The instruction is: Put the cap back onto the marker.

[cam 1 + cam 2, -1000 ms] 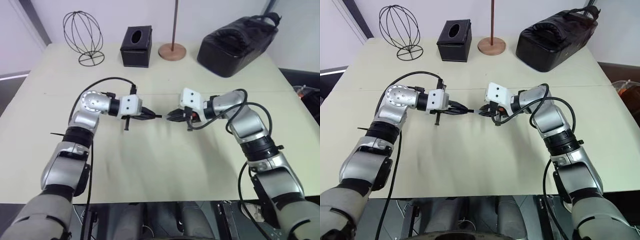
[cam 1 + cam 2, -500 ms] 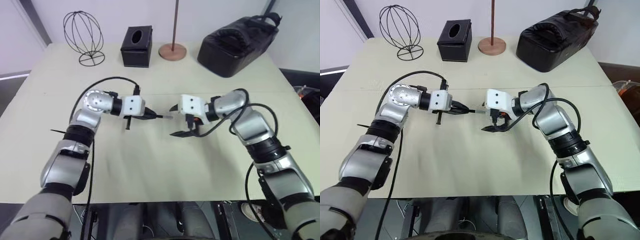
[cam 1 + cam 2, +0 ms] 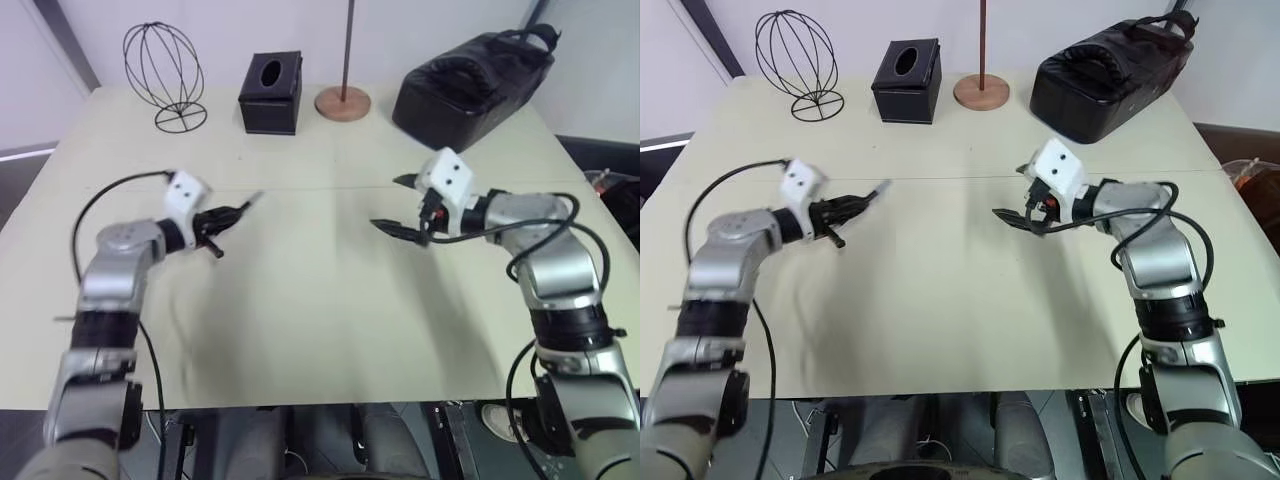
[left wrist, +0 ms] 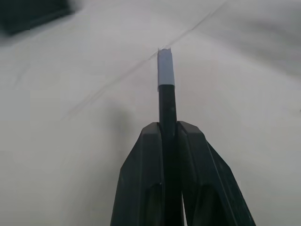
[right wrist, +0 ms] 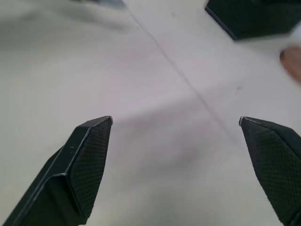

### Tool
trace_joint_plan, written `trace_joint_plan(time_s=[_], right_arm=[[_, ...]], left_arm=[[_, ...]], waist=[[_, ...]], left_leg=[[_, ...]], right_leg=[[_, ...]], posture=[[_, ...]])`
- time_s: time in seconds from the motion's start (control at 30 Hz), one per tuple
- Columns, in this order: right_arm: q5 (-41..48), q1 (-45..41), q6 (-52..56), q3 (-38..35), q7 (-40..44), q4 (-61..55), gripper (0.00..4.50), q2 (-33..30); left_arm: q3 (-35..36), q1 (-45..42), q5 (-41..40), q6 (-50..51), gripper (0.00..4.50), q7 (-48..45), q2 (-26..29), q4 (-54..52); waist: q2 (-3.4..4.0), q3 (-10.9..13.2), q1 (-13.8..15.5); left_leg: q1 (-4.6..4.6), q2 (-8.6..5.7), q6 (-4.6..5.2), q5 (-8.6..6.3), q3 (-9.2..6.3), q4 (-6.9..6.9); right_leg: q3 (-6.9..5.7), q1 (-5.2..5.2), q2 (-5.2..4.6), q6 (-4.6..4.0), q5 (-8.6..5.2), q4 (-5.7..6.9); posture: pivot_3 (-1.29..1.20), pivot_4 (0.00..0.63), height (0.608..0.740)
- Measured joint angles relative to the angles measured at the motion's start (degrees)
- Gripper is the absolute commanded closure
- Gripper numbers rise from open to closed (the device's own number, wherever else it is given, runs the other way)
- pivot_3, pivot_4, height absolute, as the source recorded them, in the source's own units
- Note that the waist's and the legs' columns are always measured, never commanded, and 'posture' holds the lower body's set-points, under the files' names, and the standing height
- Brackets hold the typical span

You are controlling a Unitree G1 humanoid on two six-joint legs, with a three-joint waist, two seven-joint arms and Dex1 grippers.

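Capped: cap [image 4: 165, 71] seated on marker [image 4: 167, 106], pinched lengthwise in clamped left gripper [image 3: 228, 213] above desk [image 3: 300, 330] left side, tip toward far edge; right gripper [image 3: 400, 205] spread wide, empty, well apart rightward.

We saw the middle of the table [image 3: 300, 300] lying bare between the two arms, with wide room to pass. Along the far edge stood a wire globe [image 3: 165, 76], a black tissue box [image 3: 271, 92], a wooden rod on a round base [image 3: 343, 100] and a black bag [image 3: 470, 85].
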Motion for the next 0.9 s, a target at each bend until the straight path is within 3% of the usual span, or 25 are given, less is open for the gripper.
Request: trace_joint_plan(time_s=[0.13, 0.27, 0.43, 0.53, 0.63, 0.8, 0.9], right_arm=[[1.7, 0.3, 0.5, -0.2, -3.2, -1.3, 0.04, 1.7], [2.1, 0.0, -1.0, 0.5, -5.0, 0.1, 0.00, 2.4], [2.1, -1.0, -2.8, 1.2, -5.8, 2.9, 0.00, 2.5], [2.2, -1.2, -3.5, 1.3, -5.8, 3.5, 0.00, 2.4], [2.2, -1.1, -3.6, 1.3, -6.2, 3.6, 0.00, 2.3], [2.5, 0.3, -3.5, 1.1, -7.3, 3.6, 0.00, 2.3], [2.7, 1.5, -3.5, 0.6, -8.7, 3.6, 0.00, 2.5]], left_arm=[[3.8, 2.9, -2.3, 7.1, 4.50, 9.9, -4.3, -9.0], [4.9, 5.8, -2.7, 7.2, 2.67, 14.4, -5.7, -10.8], [4.4, 9.3, -3.3, 6.4, 0.06, 15.8, -5.8, -10.9], [3.4, 10.1, -3.3, 5.0, 0.02, 15.9, -4.6, -10.9], [6.8, 9.0, -6.0, 0.2, 0.02, 14.3, -3.6, -10.3], [12.1, 4.8, -8.4, -7.7, 0.02, 9.1, 6.4, -6.6], [12.6, 6.7, -8.3, -10.9, 0.02, 7.6, 8.1, -0.8]], waist=[[-0.07, 0.0, 0.5], [-0.06, -0.1, 0.1], [-0.06, -0.1, 0.2], [-0.06, -0.1, 0.3], [-0.07, -0.1, 0.3], [0.07, -0.1, 0.0], [0.11, -0.2, -0.1]], left_leg=[[0.07, -0.02, -0.12, 0.07, -0.13, 0.07], [0.13, -0.02, -0.13, 0.07, -0.07, 0.01], [0.11, -0.01, -0.14, 0.08, -0.05, -0.02], [0.11, -0.02, -0.14, 0.08, -0.05, -0.02], [0.10, -0.01, -0.15, 0.08, -0.06, -0.02], [0.15, -0.02, -0.14, 0.08, 0.04, -0.12], [0.16, -0.01, -0.14, 0.08, 0.04, -0.15]], right_leg=[[-0.09, 0.09, 0.00, -0.05, 0.05, 0.13], [-0.07, 0.09, 0.01, -0.06, 0.05, 0.11], [-0.06, 0.06, 0.00, -0.07, 0.05, 0.10], [-0.07, 0.07, -0.01, -0.07, 0.05, 0.08], [-0.07, 0.06, -0.02, -0.08, 0.05, 0.08], [-0.02, 0.06, -0.02, -0.09, 0.06, -0.02], [-0.03, 0.06, -0.01, -0.09, 0.06, -0.04]], posture=[[0.00, 0.150, 0.740], [0.00, 0.150, 0.740], [0.00, 0.150, 0.740], [0.00, 0.150, 0.740], [0.00, 0.150, 0.740], [0.00, 0.150, 0.740], [0.00, 0.150, 0.740]])
